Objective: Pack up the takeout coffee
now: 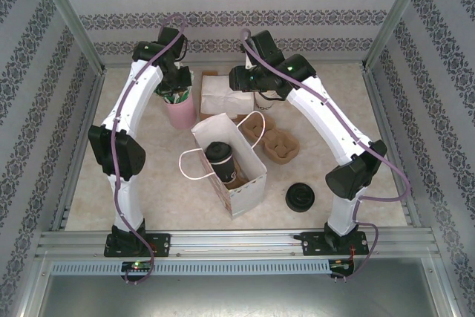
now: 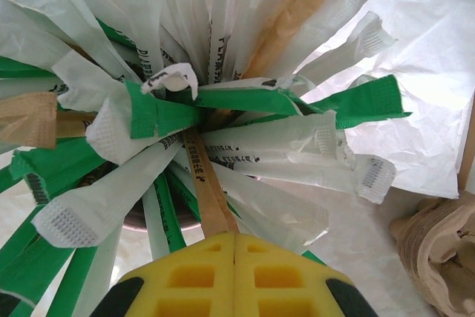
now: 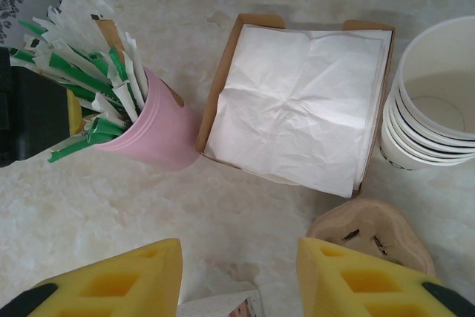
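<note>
The takeout coffee (image 1: pixel 220 159), a paper cup with a black lid, stands inside the open white paper bag (image 1: pixel 251 185) at mid-table. My left gripper (image 2: pixel 235 237) hangs over the pink cup (image 1: pixel 180 111) of sachets at the back left. Its yellow pads are pressed together on a thin brown sachet (image 2: pixel 208 183) that sticks up from the bunch. My right gripper (image 3: pixel 239 257) is open with nothing between its fingers. It hovers over bare table just behind the bag, in front of the napkin box (image 3: pixel 297 102).
Lidless cream cups (image 3: pixel 434 102) are stacked right of the napkin box. Brown pulp cup carriers (image 1: pixel 271 139) lie right of the bag, and loose black lids (image 1: pixel 300 197) sit at the front right. The bag's handle (image 1: pixel 191 165) hangs to its left.
</note>
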